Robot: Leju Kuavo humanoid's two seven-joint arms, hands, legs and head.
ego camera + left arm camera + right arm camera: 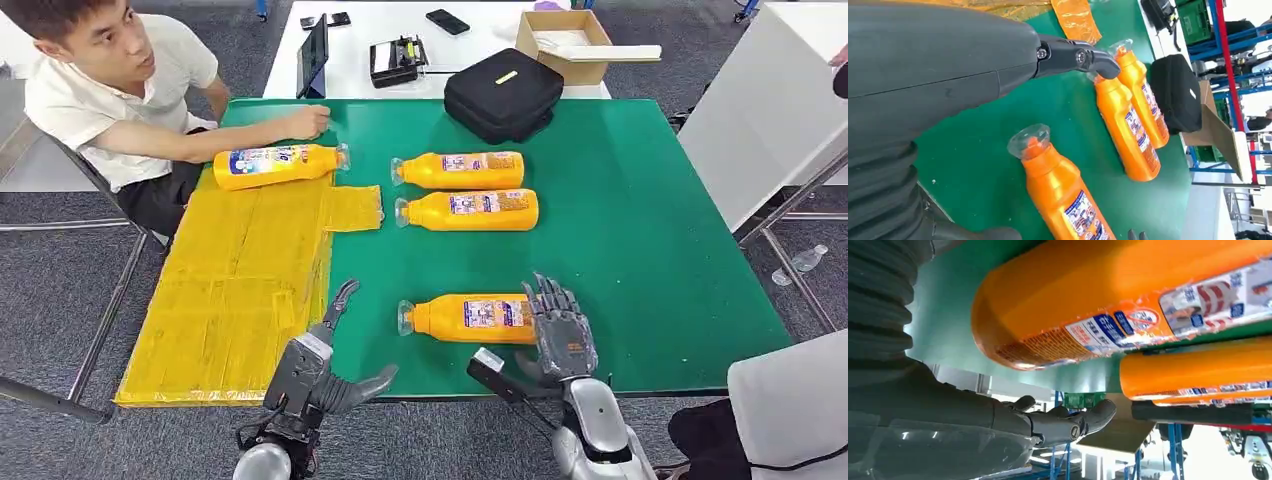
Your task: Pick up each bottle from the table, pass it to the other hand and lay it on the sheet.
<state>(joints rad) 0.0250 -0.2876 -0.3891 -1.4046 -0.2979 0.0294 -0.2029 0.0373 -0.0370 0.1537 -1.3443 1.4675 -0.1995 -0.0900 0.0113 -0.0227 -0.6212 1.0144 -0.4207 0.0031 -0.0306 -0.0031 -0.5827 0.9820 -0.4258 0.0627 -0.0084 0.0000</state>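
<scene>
Four orange bottles lie on the green table [650, 230]. The nearest bottle [465, 317] [1063, 195] [1098, 305] lies with its cap pointing left. My right hand [560, 332] stands at its base end with fingers spread, holding nothing; in the right wrist view its fingers [1068, 422] are apart from the bottle. My left hand [325, 362] hovers open at the yellow sheet's [240, 290] right edge, left of that bottle's cap. Two more bottles [460, 170] [470, 210] lie side by side further back. A fourth bottle [275, 165] rests on the sheet's far edge.
A person [110, 90] sits at the far left with a hand by the fourth bottle. A black bag [503, 92] [1175, 92] sits at the table's far side. Behind it a white table carries a cardboard box [565, 40] and devices.
</scene>
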